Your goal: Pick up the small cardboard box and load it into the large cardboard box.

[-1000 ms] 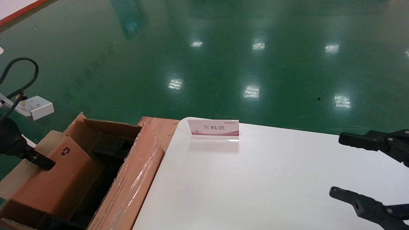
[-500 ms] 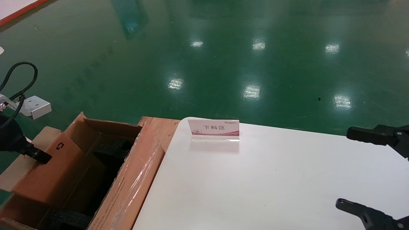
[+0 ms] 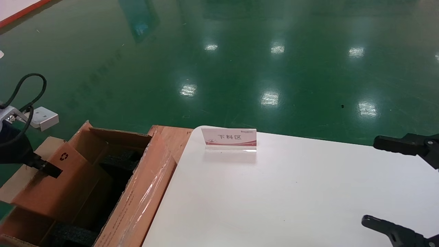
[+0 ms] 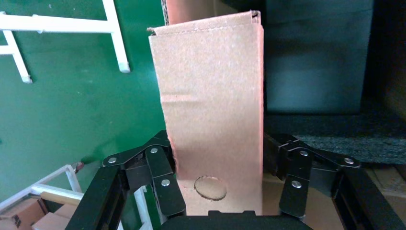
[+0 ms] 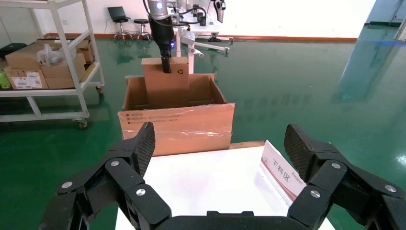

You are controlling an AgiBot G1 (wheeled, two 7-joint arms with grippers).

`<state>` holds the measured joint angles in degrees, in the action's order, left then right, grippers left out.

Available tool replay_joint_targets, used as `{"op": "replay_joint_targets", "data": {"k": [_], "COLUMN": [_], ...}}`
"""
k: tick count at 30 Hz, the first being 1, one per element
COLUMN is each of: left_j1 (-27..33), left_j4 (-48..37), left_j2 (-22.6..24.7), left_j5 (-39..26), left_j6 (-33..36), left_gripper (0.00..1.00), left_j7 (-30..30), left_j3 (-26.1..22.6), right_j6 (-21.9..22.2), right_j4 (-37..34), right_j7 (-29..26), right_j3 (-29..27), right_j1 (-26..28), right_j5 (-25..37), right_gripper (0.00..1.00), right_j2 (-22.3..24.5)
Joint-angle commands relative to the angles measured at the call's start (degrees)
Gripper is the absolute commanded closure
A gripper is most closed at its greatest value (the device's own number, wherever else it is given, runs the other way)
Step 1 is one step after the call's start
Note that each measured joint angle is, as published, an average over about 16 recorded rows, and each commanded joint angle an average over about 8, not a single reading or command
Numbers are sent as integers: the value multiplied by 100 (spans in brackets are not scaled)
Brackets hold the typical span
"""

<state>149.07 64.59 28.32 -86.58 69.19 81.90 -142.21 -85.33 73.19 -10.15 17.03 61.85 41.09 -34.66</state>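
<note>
The small cardboard box [image 3: 58, 185] stands on edge, tilted, inside the large cardboard box [image 3: 144, 192] at the lower left, its recycling symbol facing the table. My left gripper [image 3: 51, 169] is shut on its upper edge. In the left wrist view the fingers [image 4: 165, 167] press both faces of the small cardboard box [image 4: 210, 105], with black foam [image 4: 335, 139] beside it. My right gripper [image 3: 370, 181] hangs open and holding nothing over the table's right side. From the right wrist, that gripper [image 5: 220, 139] faces the large cardboard box [image 5: 177, 127] with the small cardboard box [image 5: 166, 88] rising out of it.
A white table [image 3: 274, 199] adjoins the carton. A red-and-white sign [image 3: 229, 139] stands near its far edge. A wooden board [image 3: 171, 135] lies behind the carton's taped flap. On my left arm sits a white bracket [image 3: 44, 118]. A shelving cart [image 5: 48, 62] holds boxes beyond.
The small box has sunk lower into the large box and shifted left with my left gripper. My right gripper has stayed about where it was.
</note>
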Motion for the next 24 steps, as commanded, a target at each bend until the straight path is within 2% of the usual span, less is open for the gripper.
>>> {"op": "replay_joint_targets", "data": {"k": [1,24], "left_j1": [-85,-1350], "left_j4": [-24,-1023], "left_j2": [17,623], "left_j5": [-17,406], "left_j6": [-72,-503], "left_gripper": [100,100], "left_j7": [32,161], "left_j3": [-14,10], "right_j6": [0,3], "right_j4": [0,0], "right_j7": [0,4], "right_j3": [1,7], "right_j1": [0,2], "right_j5": [0,-5], "right_gripper": [0,0], "right_j2": [0,3]}}
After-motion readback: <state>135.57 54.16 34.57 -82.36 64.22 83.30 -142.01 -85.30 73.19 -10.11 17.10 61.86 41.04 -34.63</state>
